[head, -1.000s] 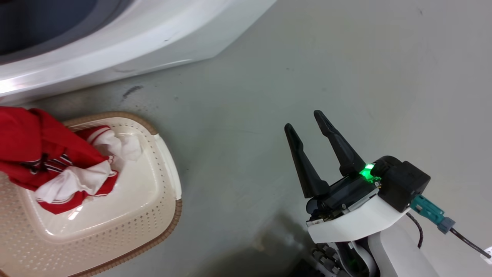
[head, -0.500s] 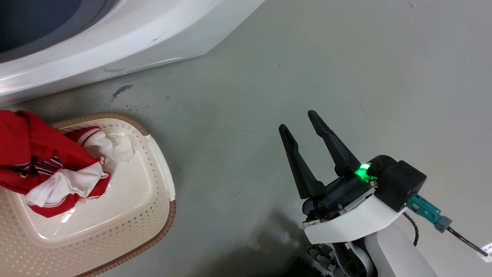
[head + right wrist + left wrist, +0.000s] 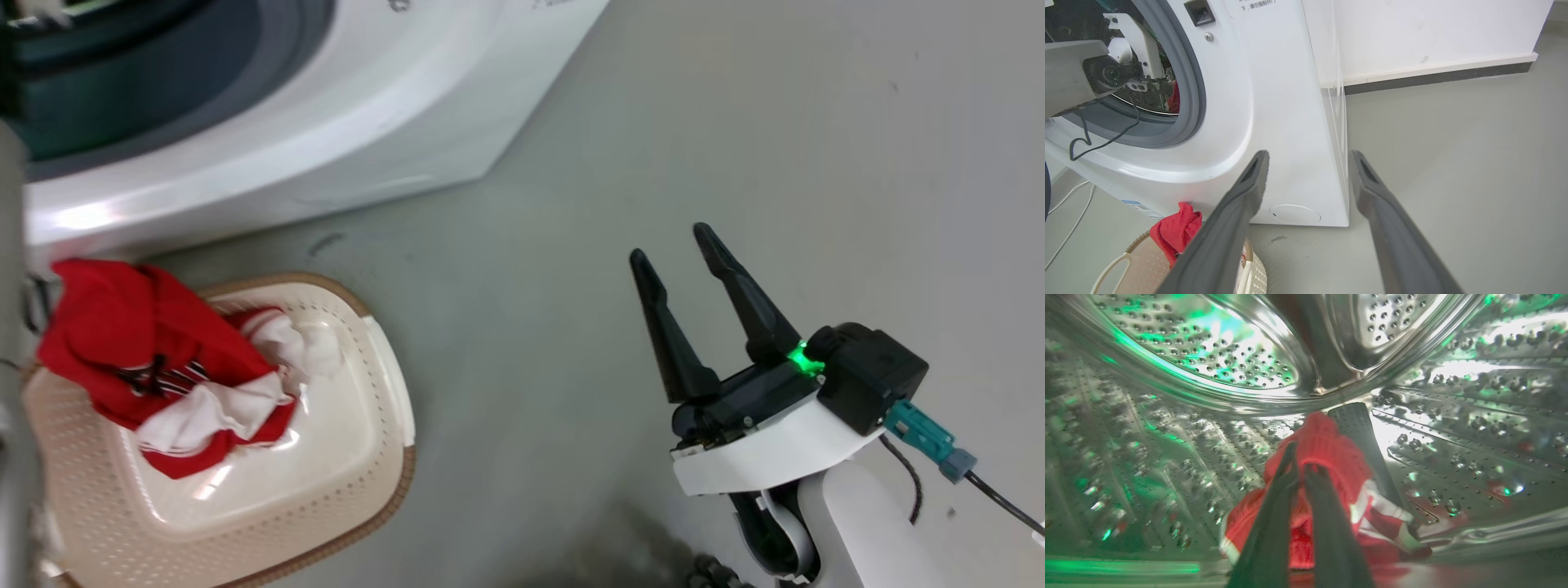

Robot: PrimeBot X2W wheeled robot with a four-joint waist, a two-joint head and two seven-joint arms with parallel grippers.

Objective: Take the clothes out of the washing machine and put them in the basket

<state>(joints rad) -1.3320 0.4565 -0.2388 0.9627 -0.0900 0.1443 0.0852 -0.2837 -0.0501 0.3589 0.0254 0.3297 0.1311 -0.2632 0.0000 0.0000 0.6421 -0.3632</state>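
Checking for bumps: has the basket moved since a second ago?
No. The basket keeps its spot by the floor scuff; the camera shifted.

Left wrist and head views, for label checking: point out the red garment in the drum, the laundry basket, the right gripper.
red garment in the drum (image 3: pixel 1327 445), left wrist view, its top fold.
laundry basket (image 3: pixel 394 392), head view, cream right rim.
right gripper (image 3: pixel 669 242), head view, midway between fingertips.

A grey floor (image 3: pixel 1474 163) is stretching out to a white wall (image 3: pixel 1433 28), a dark skirting strip (image 3: pixel 1433 79) running along its foot.
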